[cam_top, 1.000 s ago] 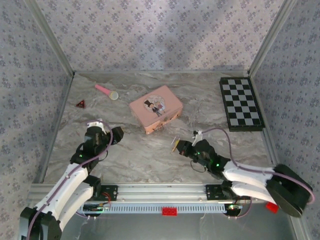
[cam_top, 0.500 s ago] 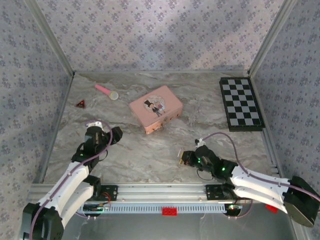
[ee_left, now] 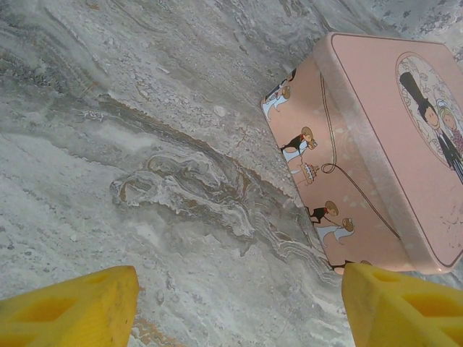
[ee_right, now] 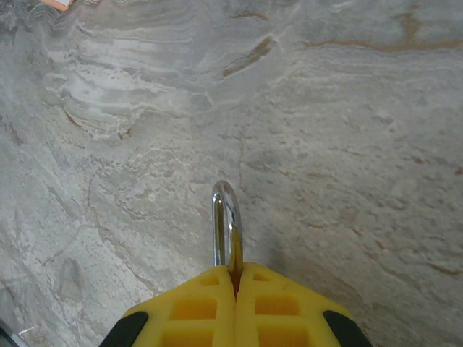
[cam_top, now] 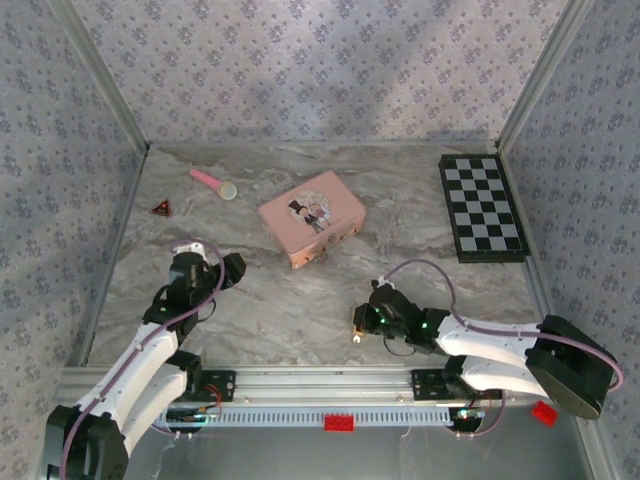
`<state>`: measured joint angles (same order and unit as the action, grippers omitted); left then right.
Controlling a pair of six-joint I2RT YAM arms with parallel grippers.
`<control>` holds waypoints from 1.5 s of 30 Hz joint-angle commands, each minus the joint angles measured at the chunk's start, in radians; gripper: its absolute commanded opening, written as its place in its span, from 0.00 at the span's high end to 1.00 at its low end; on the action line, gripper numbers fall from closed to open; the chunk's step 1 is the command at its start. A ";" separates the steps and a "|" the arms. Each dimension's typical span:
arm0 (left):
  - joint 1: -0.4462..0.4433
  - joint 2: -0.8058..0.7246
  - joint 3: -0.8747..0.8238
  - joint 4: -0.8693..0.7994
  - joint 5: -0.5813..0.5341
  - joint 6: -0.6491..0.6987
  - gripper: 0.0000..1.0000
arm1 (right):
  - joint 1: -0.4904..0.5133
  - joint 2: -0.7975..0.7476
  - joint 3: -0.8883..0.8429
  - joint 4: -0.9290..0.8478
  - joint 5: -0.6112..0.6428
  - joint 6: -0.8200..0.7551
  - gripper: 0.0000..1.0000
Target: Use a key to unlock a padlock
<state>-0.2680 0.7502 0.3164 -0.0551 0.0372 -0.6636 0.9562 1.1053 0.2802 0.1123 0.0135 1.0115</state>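
Tiny padlock (ee_right: 226,224), thin silvery shackle foremost, pinched between the closed yellow tips of the right pincer (ee_right: 235,273)

Left gripper (ee_left: 239,293) jaws spread wide; right gripper (ee_right: 235,271) low, clamped on padlock (ee_right: 218,224).

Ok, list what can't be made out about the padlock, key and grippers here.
padlock: right wrist view, body hidden inside the shut right gripper; shackle alone pokes out.
key: top view, too small to pick out on the marbled table.
left gripper: left wrist view, fingers cut by the bottom edge.
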 commanded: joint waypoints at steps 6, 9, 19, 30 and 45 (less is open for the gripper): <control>0.010 0.000 0.012 0.012 0.018 0.004 0.25 | -0.006 -0.029 0.041 -0.047 0.002 -0.051 0.76; 0.012 -0.001 0.015 0.011 0.020 0.005 0.25 | -0.017 -0.059 0.069 -0.121 0.019 -0.091 0.70; 0.019 -0.052 0.098 -0.100 -0.036 0.148 0.24 | -0.135 -0.255 0.274 -0.437 0.166 -0.427 0.60; 0.022 0.009 0.131 -0.025 -0.305 0.225 0.19 | -0.523 -0.158 0.292 -0.111 0.262 -0.697 0.28; 0.111 0.384 0.209 0.256 -0.371 0.403 0.00 | -0.736 0.149 0.204 0.244 0.466 -1.014 0.16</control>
<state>-0.1635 1.1175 0.5282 0.0685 -0.2829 -0.3218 0.2359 1.2205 0.5274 0.2276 0.3862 0.0830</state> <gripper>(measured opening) 0.991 0.834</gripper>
